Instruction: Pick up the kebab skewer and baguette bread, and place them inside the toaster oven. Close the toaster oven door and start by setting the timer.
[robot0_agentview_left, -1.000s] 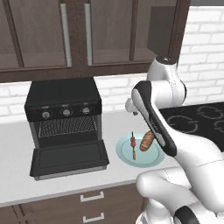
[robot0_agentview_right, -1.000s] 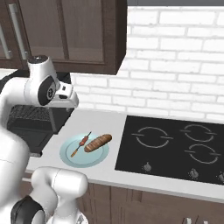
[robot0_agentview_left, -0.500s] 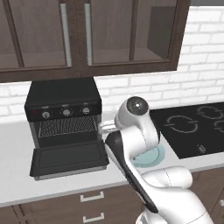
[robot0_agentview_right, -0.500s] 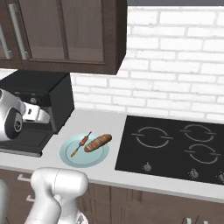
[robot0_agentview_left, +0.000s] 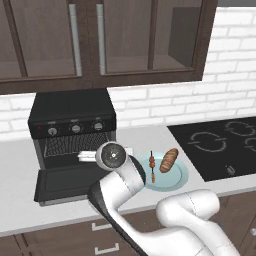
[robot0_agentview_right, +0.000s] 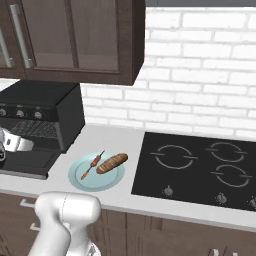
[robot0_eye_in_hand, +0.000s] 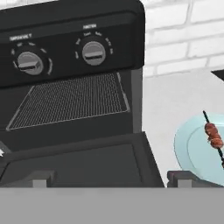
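Note:
The kebab skewer (robot0_agentview_left: 152, 168) (robot0_agentview_right: 92, 165) (robot0_eye_in_hand: 213, 135) and the baguette bread (robot0_agentview_left: 169, 160) (robot0_agentview_right: 112, 163) lie side by side on a light blue plate (robot0_agentview_left: 176, 181) (robot0_agentview_right: 84, 181) (robot0_eye_in_hand: 192, 151). To the plate's left stands the black toaster oven (robot0_agentview_left: 70, 107) (robot0_agentview_right: 47, 97) (robot0_eye_in_hand: 70, 19). The toaster oven door (robot0_agentview_left: 67, 184) (robot0_agentview_right: 22, 164) (robot0_eye_in_hand: 74, 159) hangs open and flat, and the wire rack (robot0_eye_in_hand: 70, 103) shows inside. My gripper (robot0_eye_in_hand: 113, 180) is open and holds nothing. It hovers low over the door's right part and faces the oven, with the plate to its right.
A black cooktop (robot0_agentview_left: 220, 145) (robot0_agentview_right: 200, 165) lies in the counter right of the plate. Dark wall cabinets (robot0_agentview_left: 100, 40) hang above the oven. My arm's wrist (robot0_agentview_left: 111, 156) stands between the oven door and the plate. White brick wall runs behind.
My arm has swung from above the plate leftward and down, ending in front of the open oven. The skewer, baguette and oven door have not moved.

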